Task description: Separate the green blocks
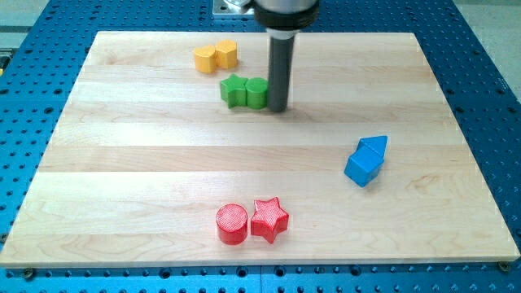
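The wooden board (122, 163) fills most of the view and lies on a blue perforated table (472, 49). My rod (278, 69) comes down from the far edge of the board, slightly right of centre, and my tip (278, 108) rests on the board just to the right of the green pair; it appears to touch the green cylinder, though I cannot confirm contact. The rod carries no jaws, so nothing is grasped or clamped; it only stands against the block's side. The green star-shaped block (234, 91) and the green cylinder (256, 93) sit side by side, touching, in the far half of the board, star on the left. At the right, about mid-depth, two blue blocks sit together: a blue cube (362, 168) nearer and a blue block with a pointed top (374, 146) just behind it. Near the front edge, a red cylinder (232, 224) and a red star (269, 219) touch, cylinder on the left. Far left of the rod, two yellow blocks (216, 57) sit pressed together; their shapes are unclear.
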{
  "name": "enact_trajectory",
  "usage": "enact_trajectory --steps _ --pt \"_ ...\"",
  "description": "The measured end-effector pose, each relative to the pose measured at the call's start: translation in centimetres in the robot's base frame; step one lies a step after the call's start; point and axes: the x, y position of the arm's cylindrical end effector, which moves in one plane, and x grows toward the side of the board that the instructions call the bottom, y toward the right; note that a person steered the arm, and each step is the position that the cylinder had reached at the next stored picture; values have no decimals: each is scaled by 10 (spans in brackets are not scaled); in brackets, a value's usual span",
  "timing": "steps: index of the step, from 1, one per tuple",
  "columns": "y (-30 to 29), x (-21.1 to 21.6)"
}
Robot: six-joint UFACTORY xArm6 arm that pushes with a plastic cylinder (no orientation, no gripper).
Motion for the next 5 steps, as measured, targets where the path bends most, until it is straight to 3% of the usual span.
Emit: enact_trajectory --steps 1,3,5 --pt "-24 22" --pt "-58 -30" --pt "-99 -44"
